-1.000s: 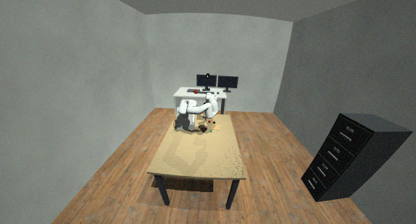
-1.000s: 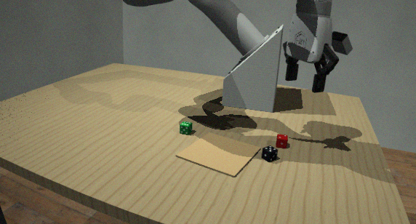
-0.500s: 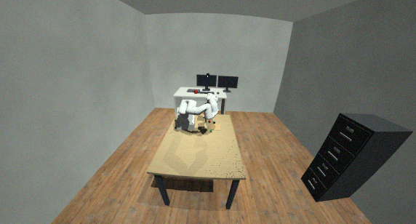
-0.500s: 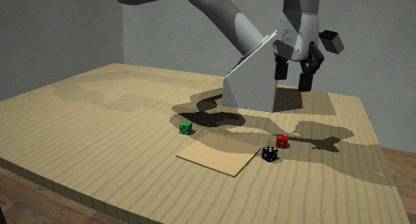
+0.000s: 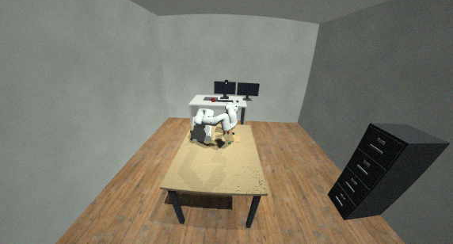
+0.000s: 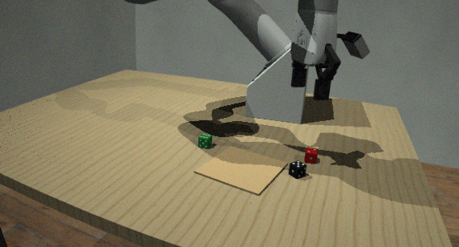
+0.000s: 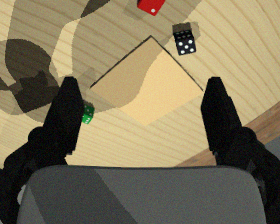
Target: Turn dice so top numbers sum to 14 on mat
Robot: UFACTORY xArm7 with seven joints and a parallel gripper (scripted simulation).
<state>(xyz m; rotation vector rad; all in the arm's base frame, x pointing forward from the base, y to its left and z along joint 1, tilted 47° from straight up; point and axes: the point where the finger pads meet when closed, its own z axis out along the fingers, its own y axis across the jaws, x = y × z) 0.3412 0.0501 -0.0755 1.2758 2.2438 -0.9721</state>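
Note:
The mat (image 6: 241,177) (image 7: 161,95) lies flat, with no die on it. The green die (image 6: 205,141) (image 7: 88,114) rests on the table off the mat's left side in the exterior view. The black die (image 6: 298,169) (image 7: 185,42) rests just off the mat's right corner there. The red die (image 6: 310,155) (image 7: 151,6) rests behind the black die, also off the mat; the wrist view cuts it off. The dice look flat on faces; I cannot read the top numbers surely. My gripper (image 6: 310,91) (image 7: 142,91) is open and empty, high above the table.
The arm's pale base (image 6: 277,97) stands on the wooden table (image 6: 132,181) behind the mat. Arm shadows fall across the table and part of the mat. A white desk (image 5: 196,101) with monitors stands beyond the table, and a black cabinet (image 5: 412,167) stands on the floor at right.

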